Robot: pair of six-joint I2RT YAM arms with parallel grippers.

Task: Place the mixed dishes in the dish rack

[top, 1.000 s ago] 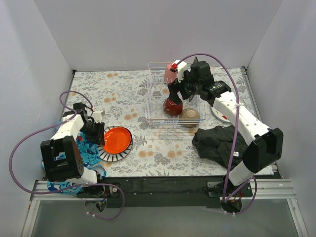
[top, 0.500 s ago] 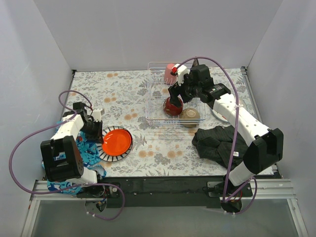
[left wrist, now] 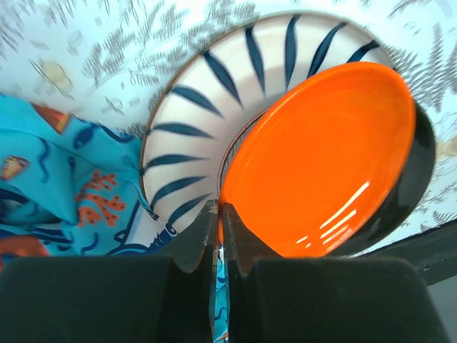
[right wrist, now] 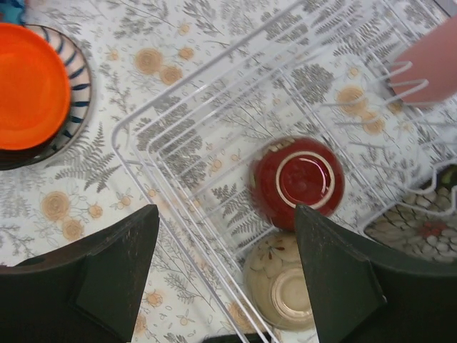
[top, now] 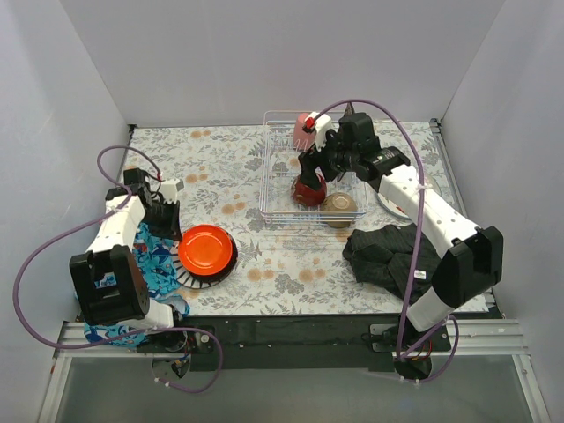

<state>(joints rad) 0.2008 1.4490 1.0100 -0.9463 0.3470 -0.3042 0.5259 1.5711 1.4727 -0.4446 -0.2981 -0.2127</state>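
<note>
**Left nips orange plate rim; right hangs open over rack**

Far left: blue cloth (top: pixel 152 264) lies bunched by the left arm's base, its edge tucked under the plate stack. The left gripper (left wrist: pixel 218 214) sits low at the stack's left side. Its fingers (left wrist: pixel 196 239) are pressed together w/ the near rim of the orange plate (left wrist: pixel 321 157) nipped btw the tips. The orange plate is tilted, its left edge up off the striped plate (left wrist: pixel 193 121). A black plate (left wrist: pixel 421 179) shows under its right edge. The stack lies on the floral table (top: pixel 211 167), well apart from the dish rack (top: pixel 264 189).

Centre-right: the rack stands at the table's far side. Inside:
- pink cup (right wrist: pixel 428 64) at the far end, among the tines
- red bowl (right wrist: pixel 298 179) mid-rack, upside down, foot ring up
- tan-bottomed bowl (right wrist: pixel 282 289) just beside it at the near right corner, also upside down

The right gripper (right wrist: pixel 225 250) hangs above the rack near the red bowl, fingers (right wrist: pixel 118 264) spread wide, nothing btw them.

Right: white plate (right wrist: pixel 418 229) w/ a red mark lies just outside the rack's right side, partly hidden. Black cloth (top: pixel 392 256) lies crumpled at the near right.
</note>
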